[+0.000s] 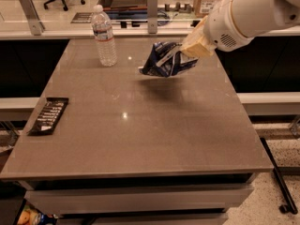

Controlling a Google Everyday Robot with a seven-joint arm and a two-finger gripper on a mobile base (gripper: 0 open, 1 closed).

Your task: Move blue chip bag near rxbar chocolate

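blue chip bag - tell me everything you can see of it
The blue chip bag is a small, crinkled dark-blue foil pack with white patches and lettering too small to read. It hangs tilted in the air above the far half of the table, casting a shadow on the top below it. Only the gripper touches it, shut on its right-hand end in the picture. The water bottle stands apart to its left in the picture.

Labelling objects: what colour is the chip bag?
Dark blue with white patches; camera view. The tool holds the chip bag above the table, far right.
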